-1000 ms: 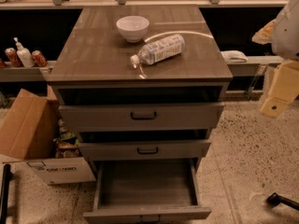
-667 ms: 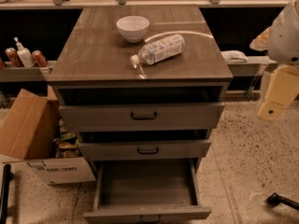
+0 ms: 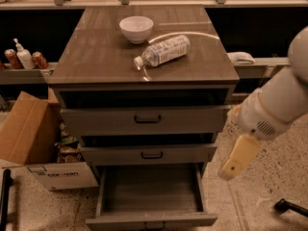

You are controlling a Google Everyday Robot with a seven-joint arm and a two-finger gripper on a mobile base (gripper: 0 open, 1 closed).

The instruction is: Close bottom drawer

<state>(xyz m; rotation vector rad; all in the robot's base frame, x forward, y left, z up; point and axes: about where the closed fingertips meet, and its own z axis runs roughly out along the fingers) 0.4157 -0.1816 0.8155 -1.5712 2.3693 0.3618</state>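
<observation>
The bottom drawer [image 3: 151, 219] of the grey-brown cabinet stands pulled far out. Its long shallow grey tray [image 3: 150, 189] is bare, and its slim front panel sits at the lower edge of the camera view with the black handle barely showing. The middle drawer [image 3: 150, 154] and the top drawer [image 3: 144, 120] also stick out a little. My gripper [image 3: 232, 166], cream-coloured on the white arm [image 3: 276, 105], hangs to the right of the cabinet, level with the middle and bottom drawers, apart from both and holding nothing I can see.
A white bowl [image 3: 136, 29] and a lying plastic bottle [image 3: 163, 51] are on the cabinet top. An open cardboard box [image 3: 33, 138] stands at the left. Cans and a pump bottle [image 3: 23, 57] sit on the left shelf. A black base part [image 3: 291, 207] lies on the floor at the right.
My arm and gripper have swung down and to the left, from beside the cabinet top's right edge to beside the lower drawers. The drawers have not moved.
</observation>
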